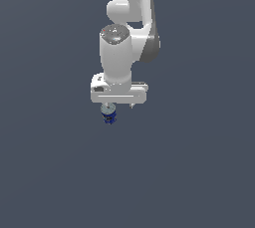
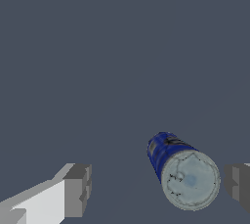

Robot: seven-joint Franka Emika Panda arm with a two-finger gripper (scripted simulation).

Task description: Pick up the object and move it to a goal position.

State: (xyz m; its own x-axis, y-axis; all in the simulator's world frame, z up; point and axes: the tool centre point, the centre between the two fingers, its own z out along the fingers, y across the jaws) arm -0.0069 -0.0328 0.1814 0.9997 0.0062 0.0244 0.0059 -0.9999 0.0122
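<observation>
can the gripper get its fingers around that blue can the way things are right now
Not yet. The gripper is open with the blue can below its fingers, off-centre toward one finger, and nothing else blocks it.

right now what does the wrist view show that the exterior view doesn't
Only the wrist view shows the two grey fingers apart, with the can farther down below them, nearer one finger than the other and touching neither. It also shows the can's pale round top and light label marks up close.

Only the exterior view shows the white arm reaching down from above, with its hand block right over the can.

Both show the dark-blue can on the plain grey floor.
</observation>
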